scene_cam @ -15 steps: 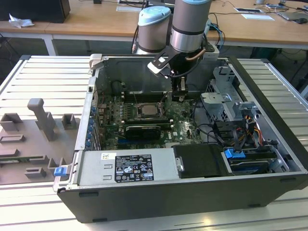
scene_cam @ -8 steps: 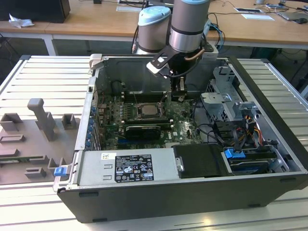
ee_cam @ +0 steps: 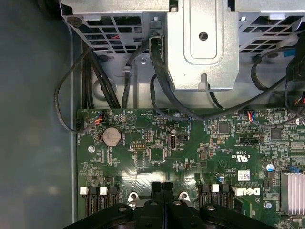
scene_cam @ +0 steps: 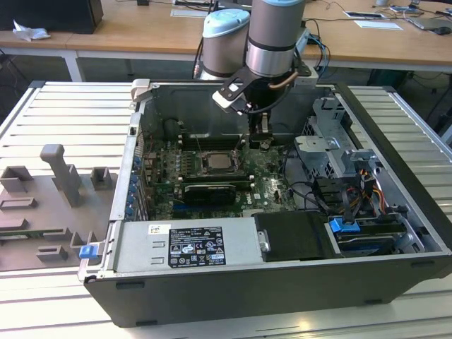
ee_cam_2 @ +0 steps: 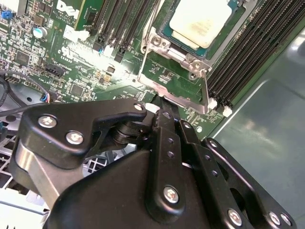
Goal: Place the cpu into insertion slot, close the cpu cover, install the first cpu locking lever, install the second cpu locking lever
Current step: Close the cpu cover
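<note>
Jaws together, just beside cpu cover [ee_cam_2: 205,88]; cpu [ee_cam_2: 202,19] sits in insertion slot [ee_cam_2: 159,43]; white label sticker [ee_cam: 243,174] on board.

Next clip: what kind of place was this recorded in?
Probably a robotics lab or workshop in an office-like room: an open computer case sits on a slatted metal table under a robot arm, with wooden desks behind.

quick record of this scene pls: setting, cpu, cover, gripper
setting: open computer case on a slatted table
cpu: seated in the insertion slot
cpu cover: appears open, swung up away from the cpu
gripper: fingers together, tips at the slot's edge beside a thin locking lever; contact unclear
arm: reaching down into the case
</note>
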Controlling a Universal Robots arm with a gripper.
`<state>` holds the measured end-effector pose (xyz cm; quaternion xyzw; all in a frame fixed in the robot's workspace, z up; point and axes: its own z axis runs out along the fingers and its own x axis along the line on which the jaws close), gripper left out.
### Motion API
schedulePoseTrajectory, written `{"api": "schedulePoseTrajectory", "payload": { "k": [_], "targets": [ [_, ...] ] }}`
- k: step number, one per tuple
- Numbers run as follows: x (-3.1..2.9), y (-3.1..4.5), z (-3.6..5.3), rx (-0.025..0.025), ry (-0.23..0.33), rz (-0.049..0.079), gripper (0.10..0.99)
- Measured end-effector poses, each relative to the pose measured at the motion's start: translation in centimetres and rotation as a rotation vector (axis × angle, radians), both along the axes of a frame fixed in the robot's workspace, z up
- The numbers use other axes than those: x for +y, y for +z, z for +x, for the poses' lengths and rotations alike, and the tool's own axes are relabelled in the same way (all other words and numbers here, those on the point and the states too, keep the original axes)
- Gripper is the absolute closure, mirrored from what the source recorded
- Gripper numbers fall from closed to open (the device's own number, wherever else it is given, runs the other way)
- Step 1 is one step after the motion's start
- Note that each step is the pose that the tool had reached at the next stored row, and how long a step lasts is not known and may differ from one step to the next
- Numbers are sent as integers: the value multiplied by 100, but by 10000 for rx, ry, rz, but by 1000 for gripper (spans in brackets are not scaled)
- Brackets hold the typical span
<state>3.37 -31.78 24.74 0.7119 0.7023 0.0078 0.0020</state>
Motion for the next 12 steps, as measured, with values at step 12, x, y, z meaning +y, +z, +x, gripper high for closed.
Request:
{"api": "schedulePoseTrajectory", "payload": {
  "k": [12],
  "targets": [
    [0,0,-65,0,1,0,980]
  ]
}}
